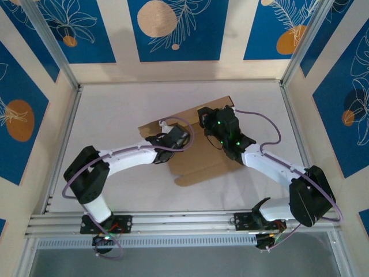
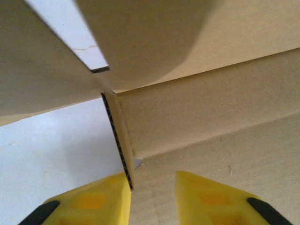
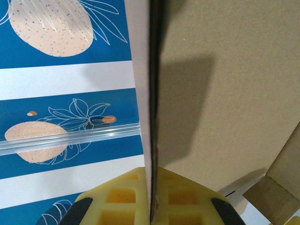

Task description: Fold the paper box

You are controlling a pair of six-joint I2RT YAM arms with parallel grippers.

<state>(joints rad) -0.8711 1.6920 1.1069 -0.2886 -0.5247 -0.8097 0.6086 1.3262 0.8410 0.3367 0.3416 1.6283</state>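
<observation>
Paper box (image 1: 199,164) sits near the middle of the white surface (image 1: 115,115), between the 2 arms. It is partly folded: some panels lie flat and others are raised.

Left pincer (image 1: 176,138) is at the box's left side. In my left wrist view, its 2 yellow fingers (image 2: 93,201) stand apart. The corrugated edge of an upright flap (image 2: 119,140) comes down just beside the left-hand finger. A gap separates that edge from the other finger. I read this pincer (image 2: 152,177) as released, not clamping the cardboard. A bare patch of surface shows to the left of the flap, and brown panels rise above and to the right.

Right pincer (image 1: 209,118) is at the far right part of the box. From the right wrist view, a cardboard panel (image 3: 225,84) stands edge-on and runs straight down between the 2 yellow pads (image 3: 117,201). The pads close against both faces, so this pincer (image 3: 152,190) is clenched on the paper box. The panel is close to vertical in that view. To its left is the blue wall print (image 3: 61,51) with leaves and pale fruit, crossed by a clear rail (image 3: 70,138).
</observation>
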